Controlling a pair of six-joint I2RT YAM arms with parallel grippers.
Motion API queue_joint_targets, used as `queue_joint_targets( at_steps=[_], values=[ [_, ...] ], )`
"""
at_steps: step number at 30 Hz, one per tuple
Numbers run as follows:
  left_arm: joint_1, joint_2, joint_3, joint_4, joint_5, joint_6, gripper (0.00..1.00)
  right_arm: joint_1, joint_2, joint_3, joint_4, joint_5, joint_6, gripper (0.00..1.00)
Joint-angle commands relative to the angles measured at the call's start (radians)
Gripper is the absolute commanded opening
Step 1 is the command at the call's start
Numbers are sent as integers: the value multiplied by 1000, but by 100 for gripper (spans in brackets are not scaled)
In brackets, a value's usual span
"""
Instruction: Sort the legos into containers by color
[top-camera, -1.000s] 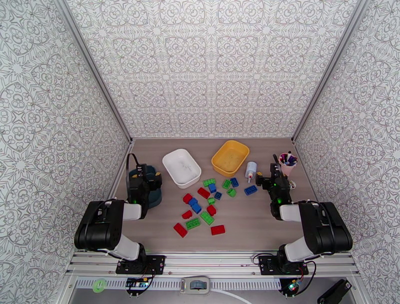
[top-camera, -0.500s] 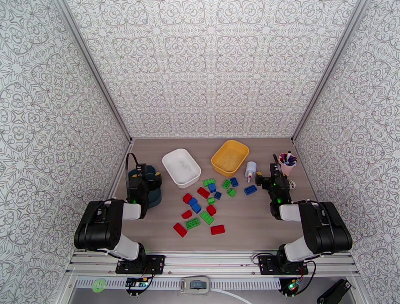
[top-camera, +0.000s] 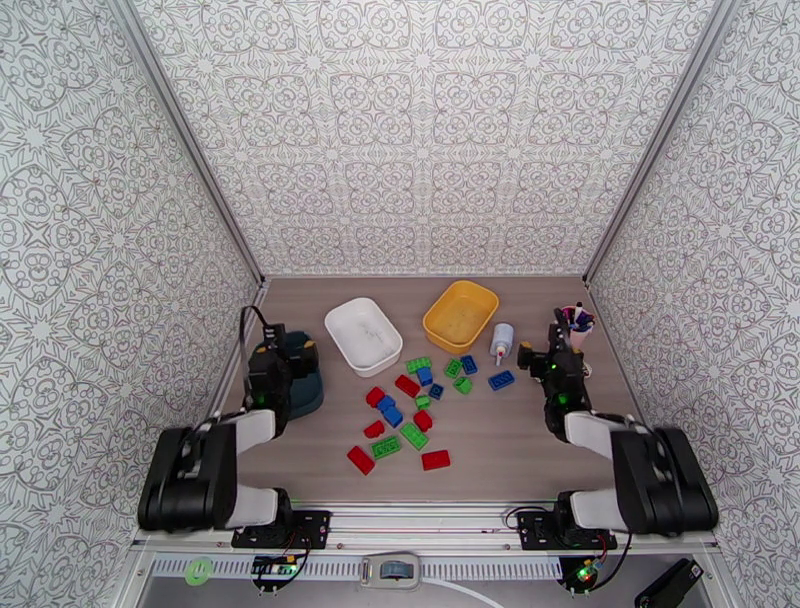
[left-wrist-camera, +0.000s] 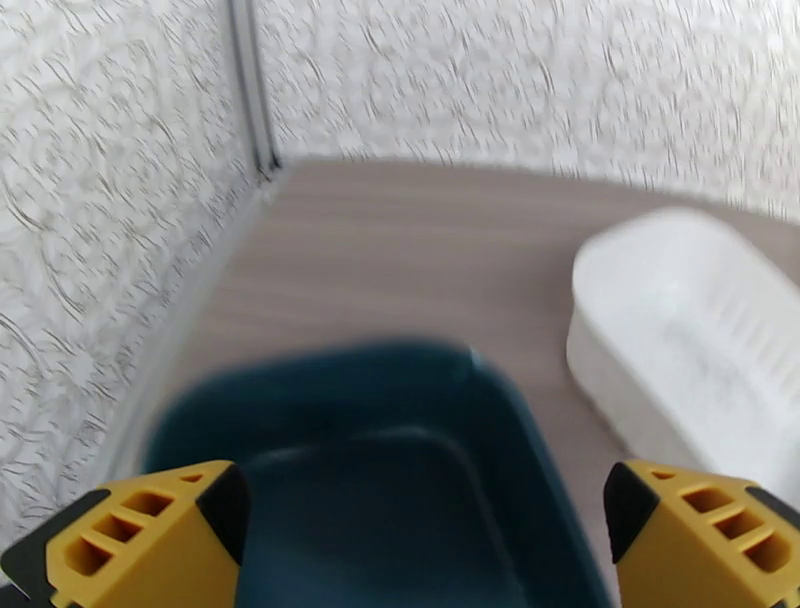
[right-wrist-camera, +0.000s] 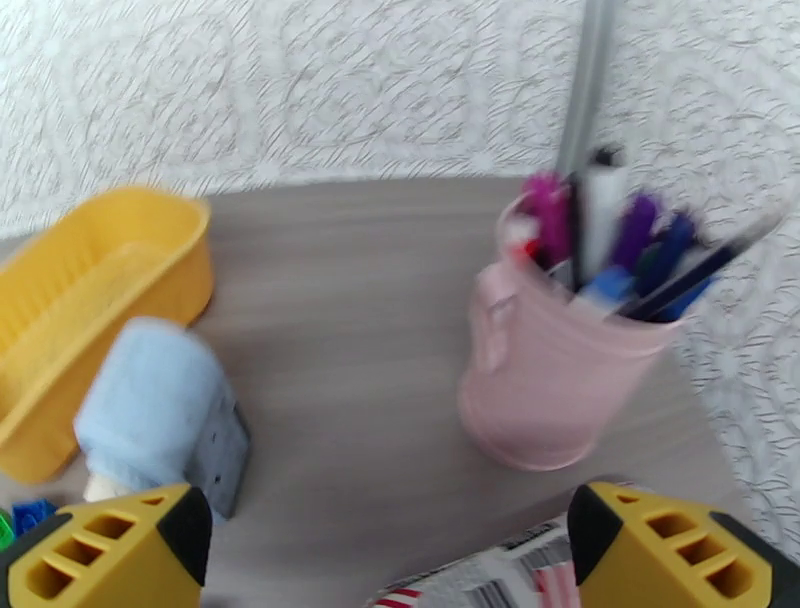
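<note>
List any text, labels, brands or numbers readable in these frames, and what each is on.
Nothing reads legibly in any view.
Too blurred: the printed sheet on the table in front of the pink cup, with dark print and red stripes.
Too blurred: the grey label patch on the white bottle.
Too small to tell: any marks on the pens in the cup.

Overhead camera looks steeply down from the near side; 2 low, close wrist cameras face forward, sharing its teal tray (top-camera: 308, 388) and pink pen cup (top-camera: 576, 332).
</note>
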Motion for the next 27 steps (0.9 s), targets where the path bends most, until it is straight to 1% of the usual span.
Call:
queue_joint_targets(
  at_steps=[1,2,4,5,7,8,10,11,12,14,15,18,19,20,21,22,23,26,27],
  values=[
    [-3,-149,63,-214,-71,-75,99,-6,-162,101,-297,66,106,99],
    [-6,-192,79,-274,-100,-109,99,-7,-204,126,-360,84,144,99],
    [-8,-280,148,-465,-181,-236,99,-7,-278,203,-565,115,215,99],
    [-4,-316,177,-549,-202,-285,99,-6,-299,241,-649,130,242,99],
    [8,-379,232,-713,-214,-368,100,-7,-332,327,-840,146,294,99],
    [13,-404,250,-773,-210,-392,99,-7,-347,359,-907,140,308,99],
    [31,-464,273,-886,-178,-459,99,-8,-385,409,-1022,74,329,99],
    [44,-489,278,-928,-137,-493,99,-8,-405,421,-1054,41,334,98],
    [69,-516,279,-959,-62,-523,99,-9,-427,435,-1085,-16,335,95],
    [114,-544,278,-997,124,-558,100,-9,-460,454,-1132,-144,326,87],
    [129,-547,289,-1045,201,-581,99,-9,-469,465,-1158,-208,329,83],
    [128,-531,299,-1154,371,-589,99,-7,-458,477,-1232,-368,374,72],
    [117,-524,299,-1191,410,-595,93,-7,-441,472,-1250,-426,388,67],
    [100,-520,297,-1224,432,-603,89,-6,-419,464,-1261,-475,402,62],
    [66,-516,296,-1264,435,-611,82,-3,-394,450,-1270,-533,417,59],
    [24,-517,295,-1309,417,-622,79,7,-362,434,-1273,-580,429,55],
    [-22,-520,295,-1343,396,-637,77,25,-339,421,-1278,-596,442,53],
    [-204,-551,285,-1428,313,-722,76,159,-294,383,-1276,-554,479,51],
    [-281,-563,284,-1456,242,-761,76,222,-288,372,-1268,-515,491,52]
  ],
)
